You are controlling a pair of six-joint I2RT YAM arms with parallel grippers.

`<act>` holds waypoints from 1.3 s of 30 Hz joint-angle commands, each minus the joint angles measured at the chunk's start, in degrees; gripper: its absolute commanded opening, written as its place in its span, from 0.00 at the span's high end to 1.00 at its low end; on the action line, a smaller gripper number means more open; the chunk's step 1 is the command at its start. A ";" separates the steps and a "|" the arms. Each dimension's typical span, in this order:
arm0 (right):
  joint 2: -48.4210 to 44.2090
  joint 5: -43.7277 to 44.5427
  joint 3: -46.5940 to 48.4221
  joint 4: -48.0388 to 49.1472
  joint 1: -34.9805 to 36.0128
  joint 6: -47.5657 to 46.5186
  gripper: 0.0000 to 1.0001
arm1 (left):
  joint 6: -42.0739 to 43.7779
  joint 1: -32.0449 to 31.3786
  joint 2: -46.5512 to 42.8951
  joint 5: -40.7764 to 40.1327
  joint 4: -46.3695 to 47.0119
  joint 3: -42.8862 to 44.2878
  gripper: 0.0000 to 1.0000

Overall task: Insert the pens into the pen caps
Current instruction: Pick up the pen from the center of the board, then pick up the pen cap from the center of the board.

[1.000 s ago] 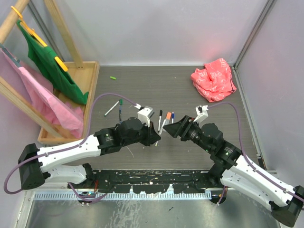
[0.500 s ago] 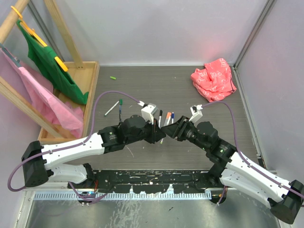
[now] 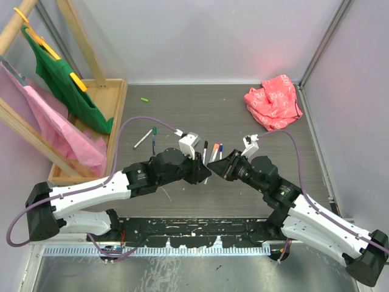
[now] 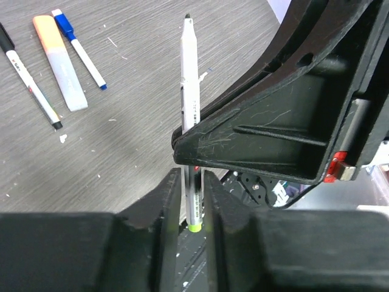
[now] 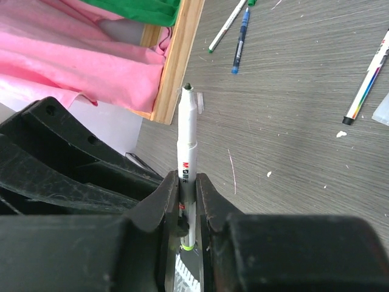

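Both arms extend inward from their bases and meet at the white pen (image 4: 189, 91). The left arm (image 3: 91, 191) lies low, stretched rightward, and the left gripper (image 3: 199, 173) has its fingers opening around the pen's barrel near its green end. The right arm (image 3: 316, 219) angles leftward, and the right gripper (image 3: 212, 166) clamps the same pen, nearer its tip than the left fingers

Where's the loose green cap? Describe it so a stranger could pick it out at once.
Find the wooden tray on the left of the grey table, under the hanging green cloth. Just right of its far end lies the green cap. It is a short green stub lying alone, farther back than the white pen, with no barrel attached.
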 commanded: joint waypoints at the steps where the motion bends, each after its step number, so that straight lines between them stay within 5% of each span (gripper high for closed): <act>1: -0.07 0.54 1.42 0.75 0.23 -0.77 0.96 | 1.30 -0.48 -3.69 -3.11 0.95 1.03 0.72; 12: -2.53 3.49 1.56 -5.34 0.23 -2.16 0.98 | 3.65 2.95 -4.60 -7.03 -8.68 5.14 0.56; 22: -4.14 4.64 0.77 -9.50 0.23 -3.46 0.99 | 4.57 18.47 -1.25 -7.86 -13.99 9.79 0.51; 39: -1.57 1.91 1.73 -7.74 0.27 -4.97 1.00 | 7.90 34.19 20.03 -13.31 -10.13 24.26 0.49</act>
